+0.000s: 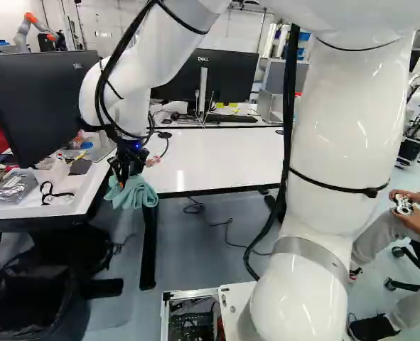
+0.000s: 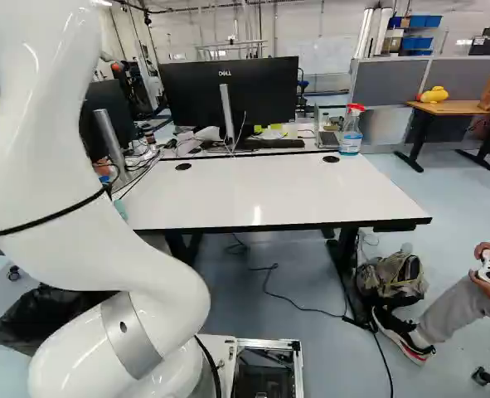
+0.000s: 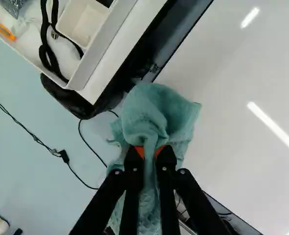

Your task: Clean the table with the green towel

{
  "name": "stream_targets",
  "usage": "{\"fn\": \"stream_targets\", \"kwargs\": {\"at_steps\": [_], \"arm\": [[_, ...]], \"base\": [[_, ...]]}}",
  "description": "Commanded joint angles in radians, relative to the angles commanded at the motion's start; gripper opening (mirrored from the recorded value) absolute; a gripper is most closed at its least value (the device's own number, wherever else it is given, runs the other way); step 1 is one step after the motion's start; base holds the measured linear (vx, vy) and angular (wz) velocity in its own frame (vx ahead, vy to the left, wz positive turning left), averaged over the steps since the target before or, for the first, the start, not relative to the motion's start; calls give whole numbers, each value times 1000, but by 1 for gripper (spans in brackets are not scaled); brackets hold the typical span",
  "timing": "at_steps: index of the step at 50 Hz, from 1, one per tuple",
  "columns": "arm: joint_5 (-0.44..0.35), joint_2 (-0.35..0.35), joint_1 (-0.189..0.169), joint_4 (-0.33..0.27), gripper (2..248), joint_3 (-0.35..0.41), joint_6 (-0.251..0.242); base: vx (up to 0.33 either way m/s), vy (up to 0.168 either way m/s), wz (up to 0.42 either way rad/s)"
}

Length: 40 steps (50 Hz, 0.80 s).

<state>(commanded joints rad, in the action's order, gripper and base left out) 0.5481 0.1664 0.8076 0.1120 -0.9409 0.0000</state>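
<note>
Evidently the fetching part of the job is done: the green towel [image 3: 151, 117] is in the gripper [image 3: 150, 152], whose two fingers stand nearly together, pinching a narrow fold between the orange pads. Loose cloth bunches ahead of the fingertips and hangs below them.

The towel is at the near left corner of the white table [image 2: 261, 195], beside the gap to the neighbouring desk with its white tray [image 3: 79, 81]. It covers that corner in the wrist view; whether it touches the top, I cannot tell.

How much wiping is done is unclear, as nothing visible marks off a wiped part. I would judge that most or all of it remains, from this corner along the near edge and across to the far edge, minding the spray bottle [image 2: 351, 133] by the far right corner. Laying the towel down afterwards also remains.
</note>
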Motion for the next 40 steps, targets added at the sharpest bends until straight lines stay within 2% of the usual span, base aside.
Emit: {"fn": "stream_targets", "kwargs": {"at_steps": [7,19,40], "arm": [[0,-27,-4,0,42,31,0],[0,-67,-37,0,42,77,0],[0,-105,-122,0,42,118,0]], "base": [[0,0,0],[0,0,0],[0,0,0]]}}
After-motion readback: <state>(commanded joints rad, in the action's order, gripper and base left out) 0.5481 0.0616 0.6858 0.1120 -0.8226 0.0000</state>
